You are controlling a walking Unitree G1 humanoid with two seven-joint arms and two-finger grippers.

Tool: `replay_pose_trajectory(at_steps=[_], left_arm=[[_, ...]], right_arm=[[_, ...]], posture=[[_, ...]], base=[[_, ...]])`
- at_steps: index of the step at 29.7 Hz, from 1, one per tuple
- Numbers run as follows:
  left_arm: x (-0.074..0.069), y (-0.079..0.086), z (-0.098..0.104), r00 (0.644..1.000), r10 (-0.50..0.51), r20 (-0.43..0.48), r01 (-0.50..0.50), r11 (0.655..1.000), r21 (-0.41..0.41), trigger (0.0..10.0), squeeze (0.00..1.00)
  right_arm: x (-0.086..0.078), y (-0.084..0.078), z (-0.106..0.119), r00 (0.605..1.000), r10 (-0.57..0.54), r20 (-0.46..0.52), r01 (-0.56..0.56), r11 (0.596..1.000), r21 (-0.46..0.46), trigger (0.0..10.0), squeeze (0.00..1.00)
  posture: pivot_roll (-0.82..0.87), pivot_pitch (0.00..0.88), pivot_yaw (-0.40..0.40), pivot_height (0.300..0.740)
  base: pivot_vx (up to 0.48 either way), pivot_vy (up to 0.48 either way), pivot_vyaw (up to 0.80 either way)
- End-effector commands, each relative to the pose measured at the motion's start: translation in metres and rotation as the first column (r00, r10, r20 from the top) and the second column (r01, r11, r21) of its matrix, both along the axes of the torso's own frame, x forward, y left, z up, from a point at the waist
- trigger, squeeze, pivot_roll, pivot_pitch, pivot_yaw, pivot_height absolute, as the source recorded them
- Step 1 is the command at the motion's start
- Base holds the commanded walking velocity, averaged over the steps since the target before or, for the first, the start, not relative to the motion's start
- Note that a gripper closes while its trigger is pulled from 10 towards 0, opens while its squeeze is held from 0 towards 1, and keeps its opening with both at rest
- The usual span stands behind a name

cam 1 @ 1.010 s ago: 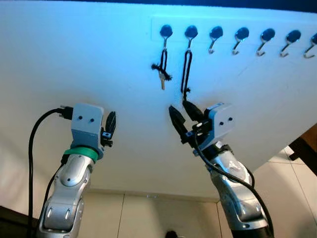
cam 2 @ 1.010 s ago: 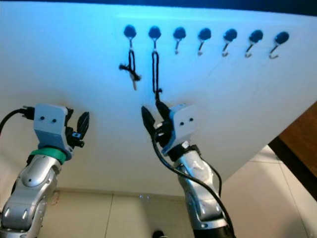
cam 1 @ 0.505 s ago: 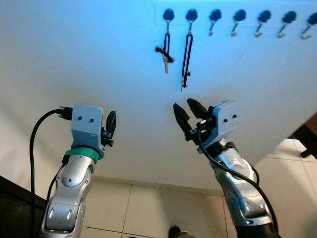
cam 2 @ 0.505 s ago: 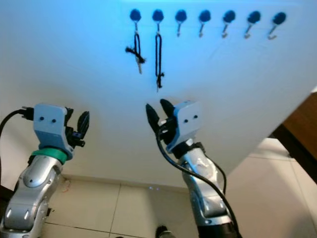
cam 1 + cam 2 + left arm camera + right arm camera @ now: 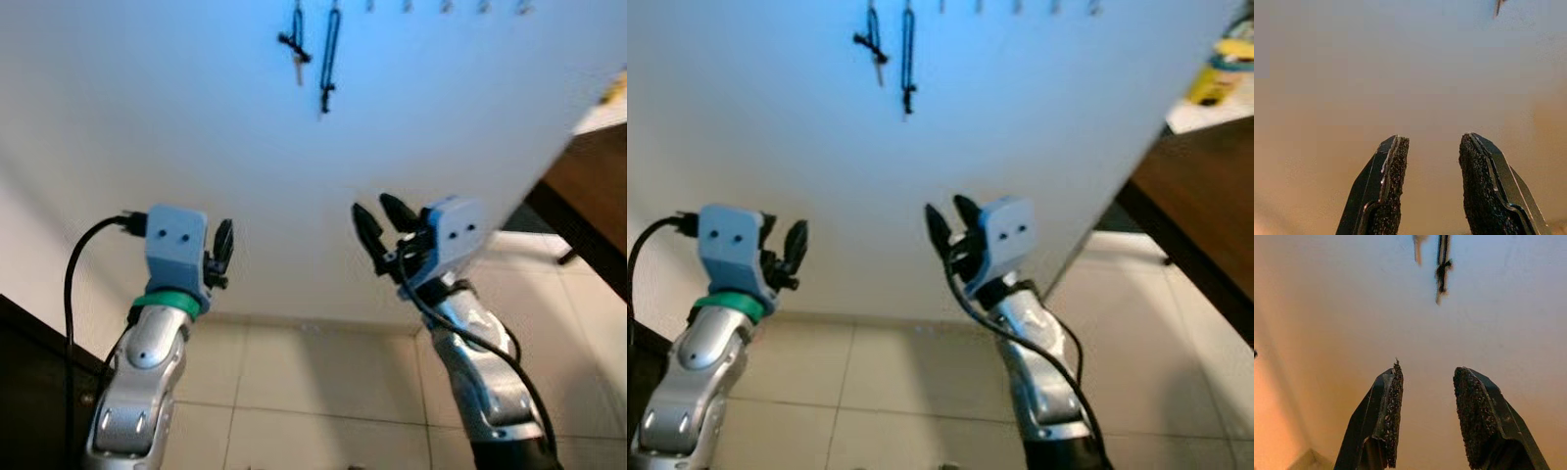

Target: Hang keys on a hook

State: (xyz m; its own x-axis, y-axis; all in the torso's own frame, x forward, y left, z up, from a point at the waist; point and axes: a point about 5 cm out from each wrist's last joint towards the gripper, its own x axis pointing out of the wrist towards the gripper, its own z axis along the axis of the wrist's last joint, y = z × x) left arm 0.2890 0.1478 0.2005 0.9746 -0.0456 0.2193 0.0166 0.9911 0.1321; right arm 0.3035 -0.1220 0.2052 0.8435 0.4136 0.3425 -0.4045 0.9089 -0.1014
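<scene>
Two sets of keys hang high on the white wall: a silver key on a knotted black cord (image 5: 294, 51) and, beside it, a long black loop with a key at its end (image 5: 329, 61). The tips of more hooks (image 5: 408, 6) show along the top edge. My right gripper (image 5: 382, 227) is open and empty, well below the keys and apart from them. Along its fingers the black loop (image 5: 1442, 268) appears far ahead. My left gripper (image 5: 222, 255) is raised at the same height, open (image 5: 1434, 139) and empty, facing bare wall.
Pale tiled floor (image 5: 323, 392) meets the wall below my arms. A brown wooden table (image 5: 1205, 186) with a yellow object (image 5: 1225, 67) beyond it stands at the right. Dark furniture (image 5: 29, 382) sits at the lower left.
My right gripper has drawn back from the end of the black loop, which stays on its hook. The whole picture has shifted, with the keys now higher and smaller: the camera moved.
</scene>
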Motion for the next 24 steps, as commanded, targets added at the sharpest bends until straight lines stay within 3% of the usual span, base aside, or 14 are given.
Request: replay_pose_trajectory(at_steps=[1, 13, 24], left_arm=[[-0.003, 0.008, -0.0087, 0.999, 0.031, -0.036, -0.031, 1.0, 0.005, 10.0, 0.0], [-0.0045, 0.0068, -0.007, 0.999, 0.036, -0.033, -0.036, 0.999, -0.004, 10.0, 0.0], [-0.0048, 0.004, -0.0062, 0.999, 0.042, -0.031, -0.042, 0.999, -0.017, 10.0, 0.0]], right_arm=[[-0.0017, 0.0071, -0.0024, 1.0, 0.027, -0.01, -0.027, 1.0, 0.003, 10.0, 0.0], [-0.0006, 0.0066, -0.0022, 0.999, 0.038, -0.026, -0.038, 0.999, -0.006, 10.0, 0.0], [0.0014, 0.0033, -0.0038, 0.998, 0.037, -0.049, -0.037, 0.999, -0.005, 10.0, 0.0]], posture=[[-0.06, 0.13, 0.084, 0.74], [-0.06, 0.154, 0.073, 0.74], [-0.07, 0.166, 0.055, 0.74]], base=[[-0.401, 0.0, 0.0], [-0.401, 0.0, 0.0], [-0.401, 0.0, -0.71]])
